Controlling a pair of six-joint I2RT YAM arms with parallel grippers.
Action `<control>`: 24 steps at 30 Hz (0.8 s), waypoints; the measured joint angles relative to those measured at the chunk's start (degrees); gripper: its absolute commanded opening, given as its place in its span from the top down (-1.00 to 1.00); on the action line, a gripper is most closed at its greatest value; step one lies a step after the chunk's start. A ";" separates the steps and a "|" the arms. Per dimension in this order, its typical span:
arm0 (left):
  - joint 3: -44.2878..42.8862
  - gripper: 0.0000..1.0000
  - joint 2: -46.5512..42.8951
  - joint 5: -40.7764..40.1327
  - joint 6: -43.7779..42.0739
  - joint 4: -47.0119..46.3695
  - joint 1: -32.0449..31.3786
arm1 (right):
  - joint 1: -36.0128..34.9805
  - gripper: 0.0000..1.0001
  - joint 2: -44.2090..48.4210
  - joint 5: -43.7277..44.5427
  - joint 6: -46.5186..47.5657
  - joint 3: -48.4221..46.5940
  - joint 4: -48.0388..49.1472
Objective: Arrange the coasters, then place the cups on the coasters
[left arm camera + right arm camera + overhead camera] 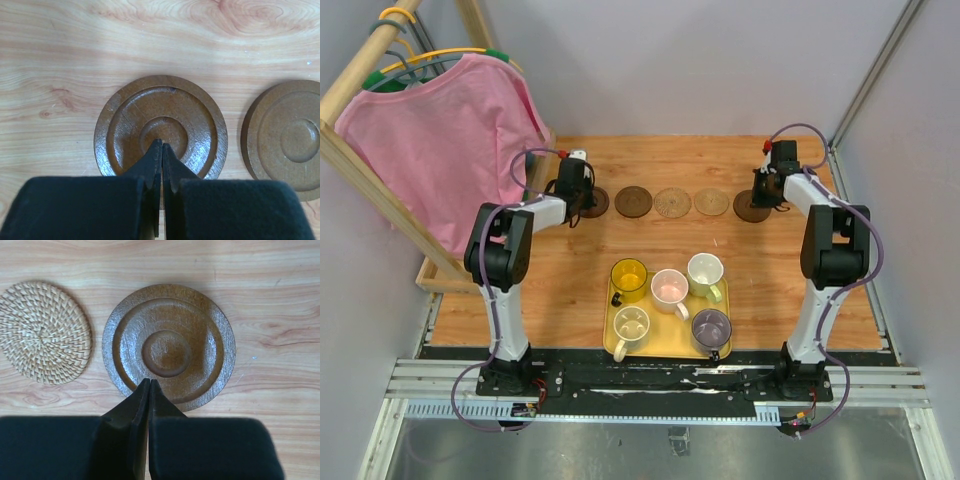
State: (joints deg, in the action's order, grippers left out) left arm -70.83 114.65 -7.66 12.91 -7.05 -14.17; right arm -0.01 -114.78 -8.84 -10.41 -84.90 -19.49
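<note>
Five coasters lie in a row across the table's far half. At the left end is a dark brown coaster [597, 203] [161, 115], followed by a second dark one [633, 201] [290, 137]. Then come two tan woven coasters [672, 203] [711, 202] [44, 332], and a dark one [750, 208] [170, 340] ends the row on the right. My left gripper [582, 205] [162, 145] is shut and empty over the left-end coaster. My right gripper [766, 196] [150, 381] is shut and empty over the near edge of the right-end coaster. The yellow [629, 277], pinkish white [669, 288], pale green [705, 272], cream [632, 325] and purple-grey [711, 328] cups stand on a yellow tray [668, 335].
A pink shirt [440, 130] hangs on a wooden rack at the far left, close to my left arm. Grey walls close in the back and right sides. The tray sits between the two arm bases near the table's front edge.
</note>
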 measured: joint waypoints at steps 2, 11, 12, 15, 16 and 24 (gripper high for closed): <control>-0.70 0.99 0.63 -0.09 0.20 0.85 0.22 | 0.02 0.99 -0.85 0.11 0.00 0.00 -0.04; -3.50 0.99 2.75 -0.31 0.66 4.59 0.35 | 0.02 0.99 -2.80 0.07 0.00 -0.02 -0.09; -3.78 0.99 2.91 -0.31 0.68 4.70 0.35 | 0.02 0.99 -2.89 0.04 0.00 -0.02 -0.07; -4.96 0.98 3.65 -0.15 0.87 5.20 0.35 | 0.02 0.99 -2.99 -0.15 -0.02 -0.13 -0.04; -5.40 0.98 3.91 -0.07 0.92 5.38 0.35 | 0.02 0.99 -3.06 -0.17 -0.02 -0.24 -0.09; -8.09 0.98 5.70 1.75 1.38 6.12 0.35 | 0.02 0.99 -3.72 -1.27 -0.04 -0.96 0.04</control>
State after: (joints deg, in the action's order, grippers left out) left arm -78.91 120.36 -5.91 14.28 -0.93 -13.82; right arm 0.01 -118.50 -10.11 -10.46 -85.86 -19.44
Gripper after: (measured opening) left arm 0.012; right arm 0.011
